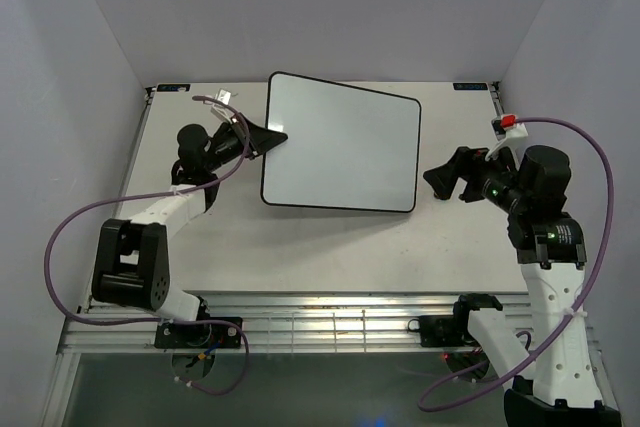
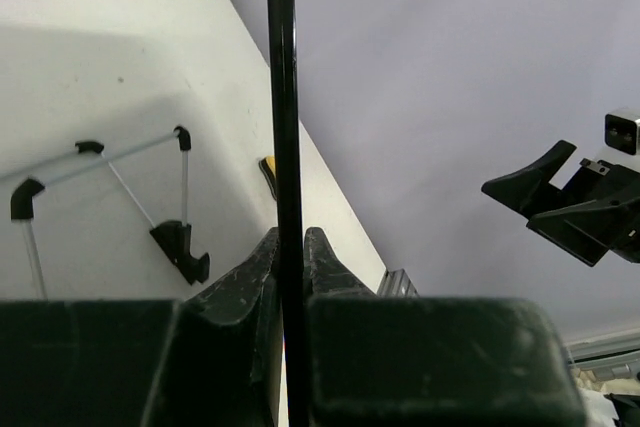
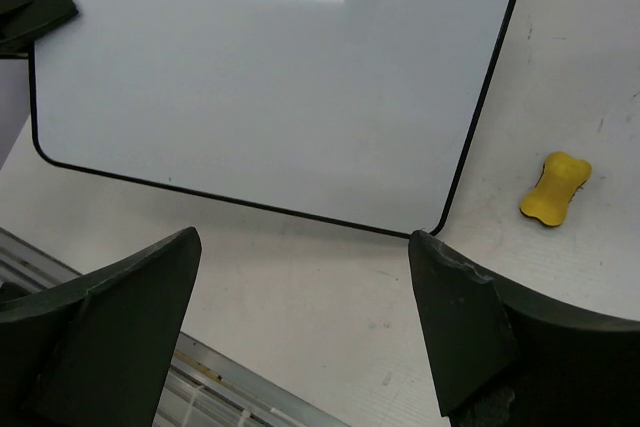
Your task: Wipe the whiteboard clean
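Note:
The whiteboard (image 1: 340, 142) is a large glossy white board with a thin black frame, and its face shows no writing here. My left gripper (image 1: 275, 137) is shut on its left edge and holds it off the table. In the left wrist view the black frame (image 2: 284, 97) runs straight up between the two closed fingers of the left gripper (image 2: 290, 237). My right gripper (image 1: 440, 179) stands open and empty just off the board's right edge. In its own view the right gripper (image 3: 303, 237) hangs near the corner of the whiteboard (image 3: 270, 77). A yellow eraser (image 3: 555, 188) lies on the table beyond that corner.
A small stand of silver rods with black corners lies on the table beneath the lifted board, with the yellow eraser (image 2: 268, 175) peeking out beside the frame. An aluminium rail (image 1: 330, 322) runs along the near table edge. Pale walls close in the left, back and right sides.

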